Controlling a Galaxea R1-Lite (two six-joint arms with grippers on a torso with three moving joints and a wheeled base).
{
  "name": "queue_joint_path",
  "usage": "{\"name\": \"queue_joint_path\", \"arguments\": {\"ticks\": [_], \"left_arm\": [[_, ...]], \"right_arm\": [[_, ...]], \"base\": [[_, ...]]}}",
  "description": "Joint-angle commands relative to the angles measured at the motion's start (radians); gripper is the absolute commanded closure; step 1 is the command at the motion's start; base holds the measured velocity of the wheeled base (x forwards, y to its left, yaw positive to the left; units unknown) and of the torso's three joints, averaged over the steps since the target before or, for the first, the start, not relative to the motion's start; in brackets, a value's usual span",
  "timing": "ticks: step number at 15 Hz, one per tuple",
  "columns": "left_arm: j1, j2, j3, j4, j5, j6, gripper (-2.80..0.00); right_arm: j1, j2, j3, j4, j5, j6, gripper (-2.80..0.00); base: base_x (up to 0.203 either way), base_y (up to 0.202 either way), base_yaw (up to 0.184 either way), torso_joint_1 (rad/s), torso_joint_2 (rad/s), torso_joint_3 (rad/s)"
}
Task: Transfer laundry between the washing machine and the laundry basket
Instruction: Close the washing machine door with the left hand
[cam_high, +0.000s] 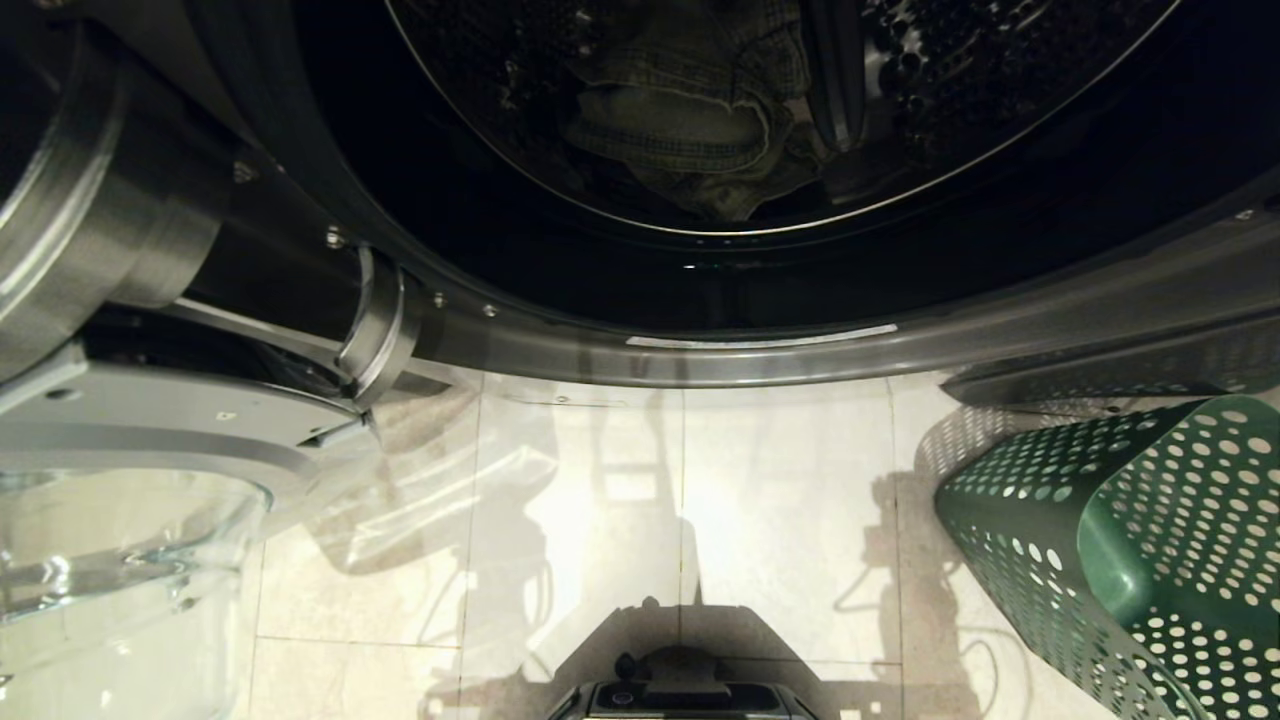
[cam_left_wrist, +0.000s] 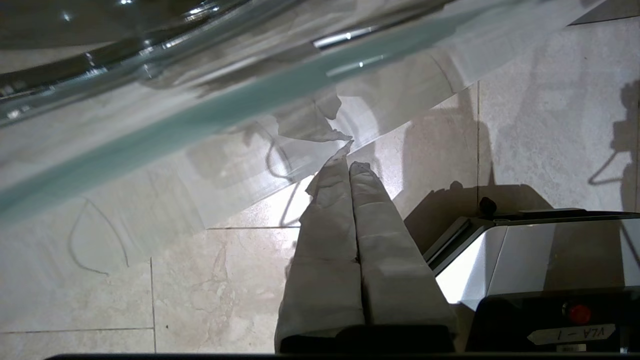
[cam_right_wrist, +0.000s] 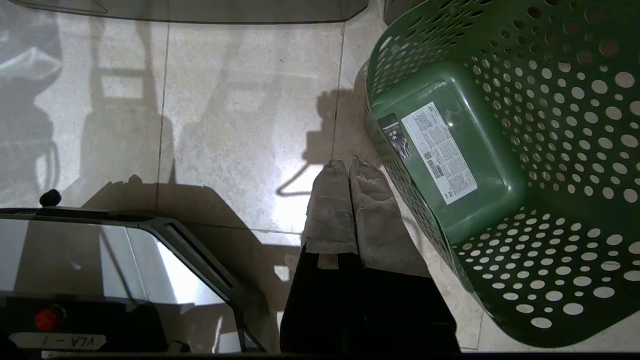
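The washing machine (cam_high: 760, 345) fills the top of the head view, its door swung open to the left. Inside the dark drum lies the laundry (cam_high: 690, 110), a faded grey-green garment with stitched seams. The dark green laundry basket (cam_high: 1120, 540) stands on the floor at the lower right, nothing in it; its white sticker shows on the base (cam_right_wrist: 440, 150). Neither arm shows in the head view. My left gripper (cam_left_wrist: 350, 162) hangs shut over the floor beside the glass door, holding nothing. My right gripper (cam_right_wrist: 345, 165) is shut and bare beside the laundry basket (cam_right_wrist: 500, 150).
The open door's glass bowl (cam_high: 110, 560) juts out at the lower left, close to my left gripper in the left wrist view (cam_left_wrist: 200, 115). My base (cam_high: 690, 695) sits on pale floor tiles (cam_high: 620, 520) between door and basket.
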Motion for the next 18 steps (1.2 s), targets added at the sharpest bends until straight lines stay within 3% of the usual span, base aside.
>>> {"name": "queue_joint_path", "arguments": {"ticks": [1,18], "left_arm": [[0.0,-0.002,0.0,0.002,-0.003,-0.003,0.0],[0.0,-0.002,0.0,0.002,-0.003,0.002,0.0]], "right_arm": [[0.0,0.001,0.0,0.0,0.0,0.0,0.0],[0.0,0.001,0.001,-0.001,-0.001,0.001,0.0]], "base": [[0.0,0.0,0.0,0.0,0.0,0.0],[0.0,0.0,0.0,0.0,0.0,0.0]]}}
